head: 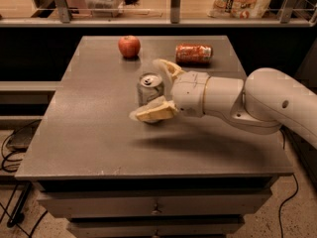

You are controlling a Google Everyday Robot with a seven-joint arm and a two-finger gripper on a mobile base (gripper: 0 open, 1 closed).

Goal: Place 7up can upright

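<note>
as spread pincer [147, 90] flanks it, 7up can [150, 85] upright on table [84, 133]

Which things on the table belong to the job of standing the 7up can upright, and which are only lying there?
Job: 7up can, upright at the centre of the table; claw, open around it.
Lying about: apple; red-orange can on its side, both near the far edge.

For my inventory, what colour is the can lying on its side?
The lying can is red-orange, camera view; the gripper is around the 7up can.
</note>
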